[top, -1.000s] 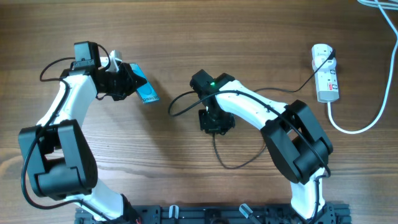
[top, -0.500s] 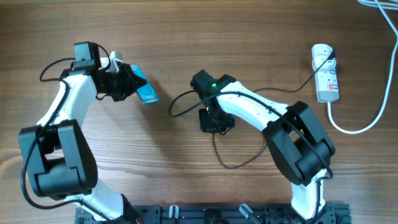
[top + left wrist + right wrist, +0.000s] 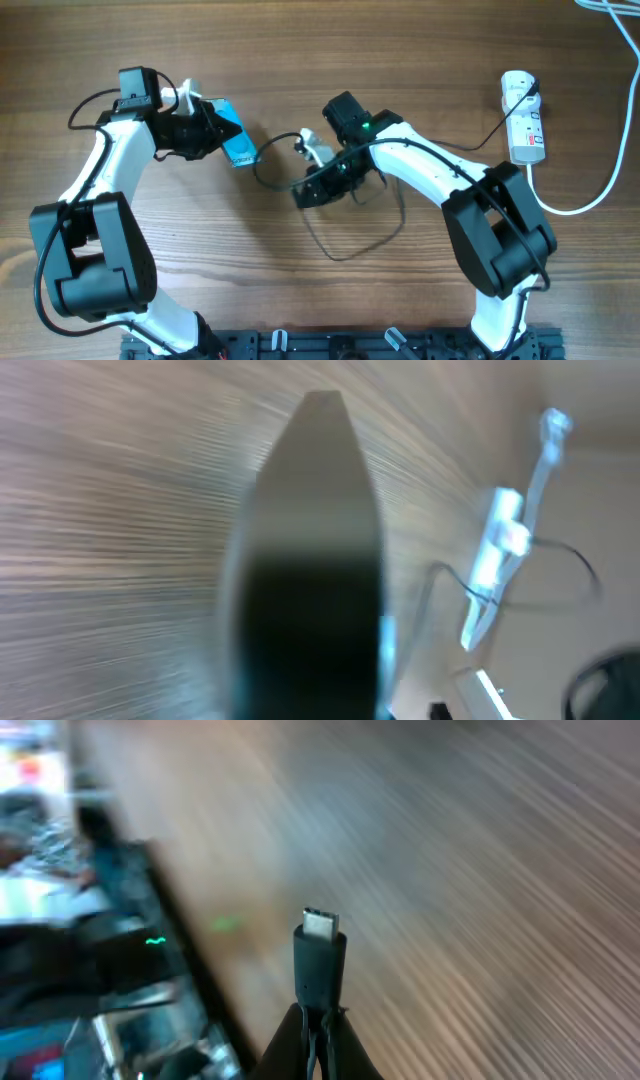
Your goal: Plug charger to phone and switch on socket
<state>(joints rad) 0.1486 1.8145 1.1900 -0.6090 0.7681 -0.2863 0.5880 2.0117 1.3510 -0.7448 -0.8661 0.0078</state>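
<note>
In the overhead view my left gripper [image 3: 210,134] is shut on the phone [image 3: 236,147] and holds its teal-blue screen tilted above the table at the left. In the left wrist view the phone [image 3: 310,580] is a blurred dark slab seen edge-on. My right gripper [image 3: 306,191] is shut on the charger [image 3: 341,256], a thin black cable looping behind it, a short way right of the phone. In the right wrist view the connector tip [image 3: 320,956] sticks out upright from the shut fingertips [image 3: 322,1025]. The white socket [image 3: 525,120] lies at the far right, away from both grippers.
The socket's thick white cord [image 3: 585,205] curves along the right edge of the table. The black cable runs from the socket across to the right arm. A black rail [image 3: 330,345] lines the front edge between the arm bases.
My right gripper has swung left toward the phone with the charger, and the cable loop has shifted left with it. The left arm and phone have barely moved.
</note>
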